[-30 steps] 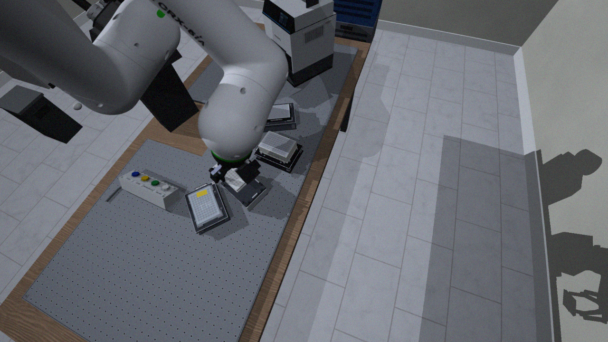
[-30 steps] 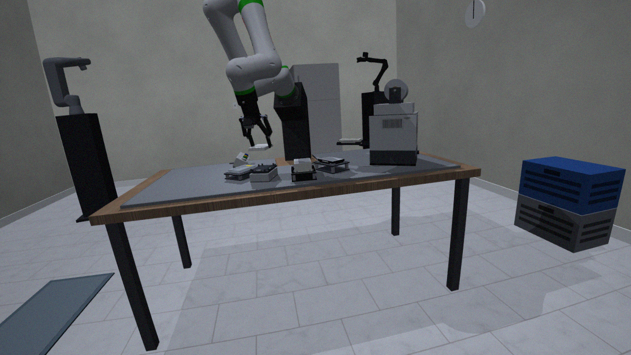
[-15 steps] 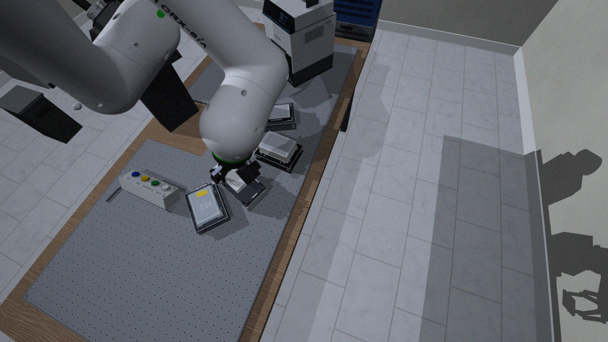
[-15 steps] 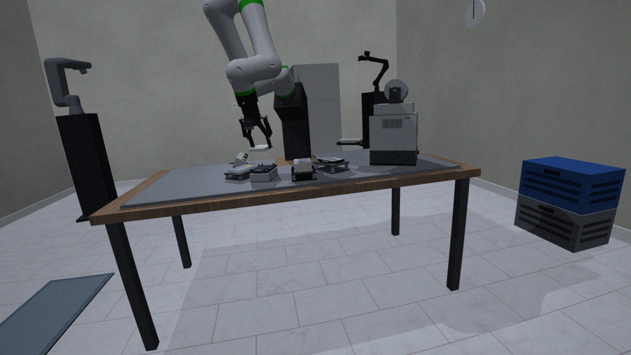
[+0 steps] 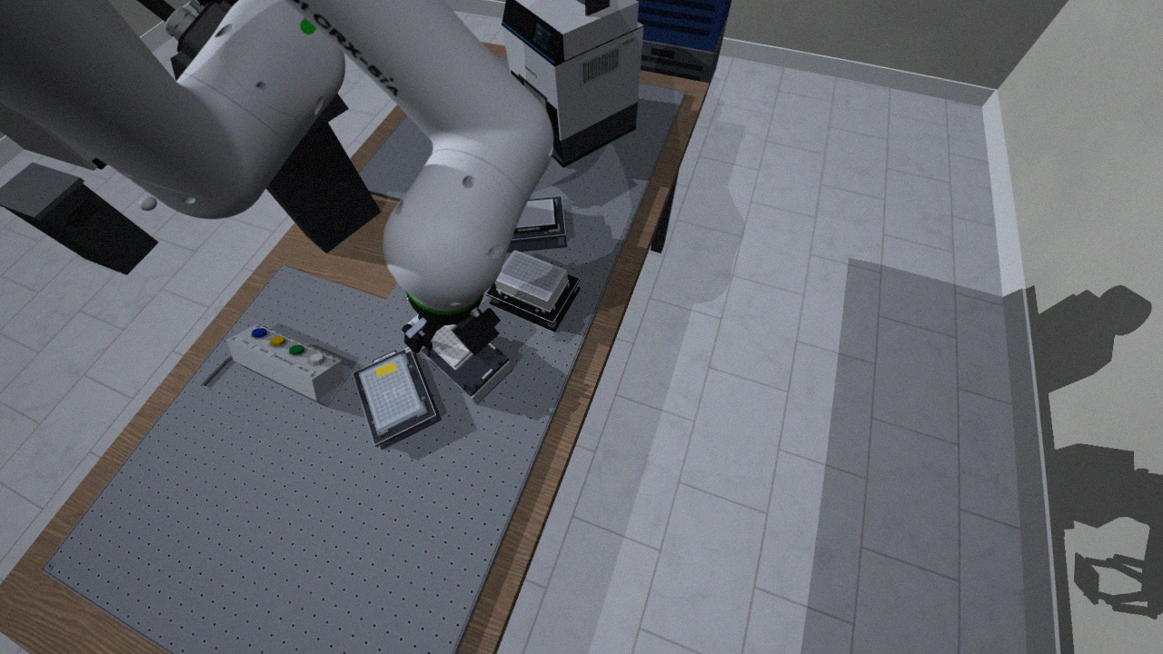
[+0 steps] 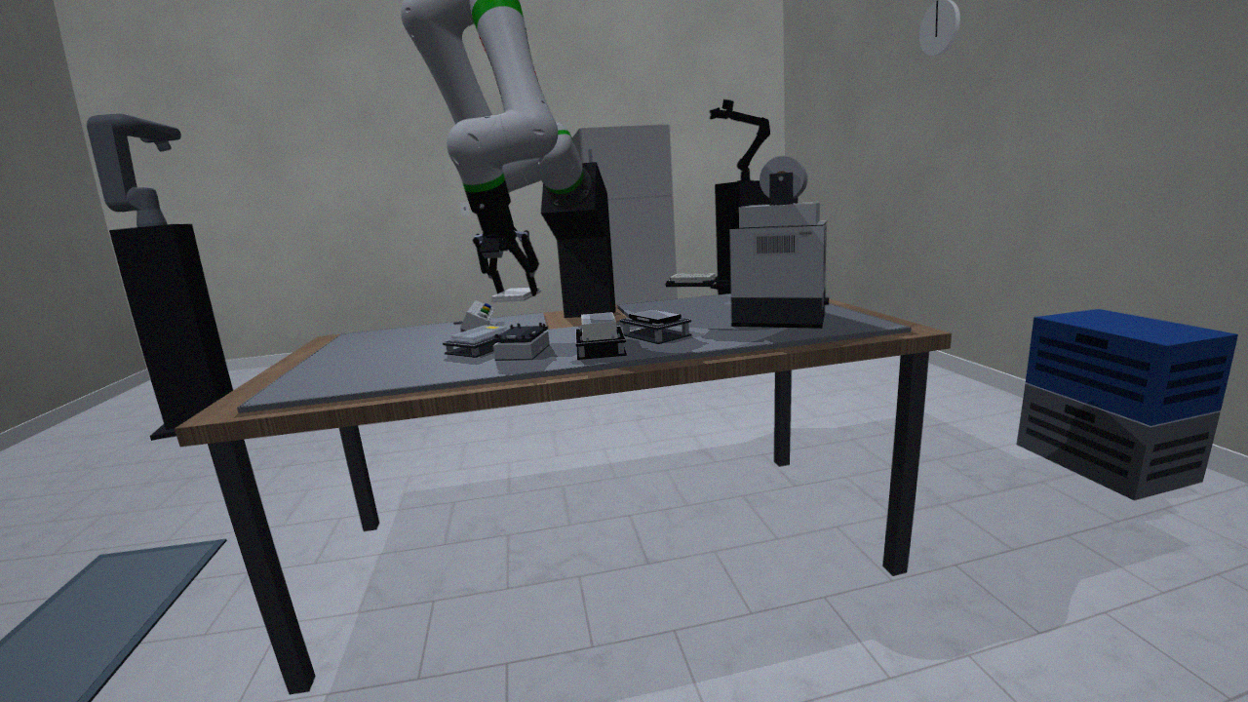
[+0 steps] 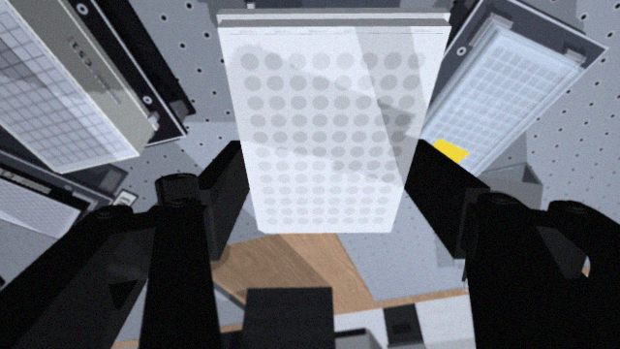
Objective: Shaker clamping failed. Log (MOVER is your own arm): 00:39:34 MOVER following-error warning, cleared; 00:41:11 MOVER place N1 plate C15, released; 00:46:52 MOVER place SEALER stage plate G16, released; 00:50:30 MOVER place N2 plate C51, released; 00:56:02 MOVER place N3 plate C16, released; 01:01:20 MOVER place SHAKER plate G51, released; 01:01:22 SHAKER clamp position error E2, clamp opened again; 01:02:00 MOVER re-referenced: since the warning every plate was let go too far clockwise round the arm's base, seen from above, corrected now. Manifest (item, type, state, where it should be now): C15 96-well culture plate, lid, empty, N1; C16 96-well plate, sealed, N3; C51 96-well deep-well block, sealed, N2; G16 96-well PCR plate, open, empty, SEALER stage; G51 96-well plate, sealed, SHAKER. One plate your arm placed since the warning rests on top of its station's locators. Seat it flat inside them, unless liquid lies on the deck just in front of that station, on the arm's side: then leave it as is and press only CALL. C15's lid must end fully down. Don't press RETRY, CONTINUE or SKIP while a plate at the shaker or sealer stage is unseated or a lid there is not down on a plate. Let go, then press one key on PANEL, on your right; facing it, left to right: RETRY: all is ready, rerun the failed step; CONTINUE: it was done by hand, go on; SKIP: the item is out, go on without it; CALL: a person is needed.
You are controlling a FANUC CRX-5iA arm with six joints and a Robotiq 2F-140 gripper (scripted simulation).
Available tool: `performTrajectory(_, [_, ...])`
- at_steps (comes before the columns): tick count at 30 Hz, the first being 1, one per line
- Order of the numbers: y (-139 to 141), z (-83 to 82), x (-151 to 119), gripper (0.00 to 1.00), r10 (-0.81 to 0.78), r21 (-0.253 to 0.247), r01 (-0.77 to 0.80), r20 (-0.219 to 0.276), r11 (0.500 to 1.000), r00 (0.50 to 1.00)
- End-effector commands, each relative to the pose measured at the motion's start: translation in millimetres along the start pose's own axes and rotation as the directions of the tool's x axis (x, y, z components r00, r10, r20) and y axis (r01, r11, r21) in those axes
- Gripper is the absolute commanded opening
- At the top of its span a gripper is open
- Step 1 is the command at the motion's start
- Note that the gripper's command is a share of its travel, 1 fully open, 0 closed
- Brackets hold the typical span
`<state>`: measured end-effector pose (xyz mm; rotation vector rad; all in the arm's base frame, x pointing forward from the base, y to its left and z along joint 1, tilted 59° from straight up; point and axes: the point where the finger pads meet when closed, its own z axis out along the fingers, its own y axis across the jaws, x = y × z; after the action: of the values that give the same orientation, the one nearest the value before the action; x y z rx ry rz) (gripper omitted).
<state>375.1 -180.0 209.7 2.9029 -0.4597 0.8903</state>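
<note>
I have a sealed white 96-well plate (image 7: 329, 131) clamped between my gripper's (image 7: 329, 194) two black fingers, which press on its long side walls. It hangs level in the air above the shaker station (image 5: 480, 370), just beside the culture plate with a yellow tag (image 5: 394, 394). I judge the plate light and rigid, its smooth plastic sides likely slippery, and the film seal on top easily punctured. So the side walls near mid-length look like the safest hold.
</note>
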Motion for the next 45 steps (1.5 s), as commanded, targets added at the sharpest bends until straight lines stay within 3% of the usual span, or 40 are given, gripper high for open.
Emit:
performTrajectory(1, [0.2, 0.4, 0.8, 0.10, 0.000, 0.000, 0.000, -0.001, 1.000, 1.000])
performTrajectory(45, [0.2, 11.9, 6.2, 0.10, 0.000, 0.000, 0.000, -0.001, 1.000, 1.000])
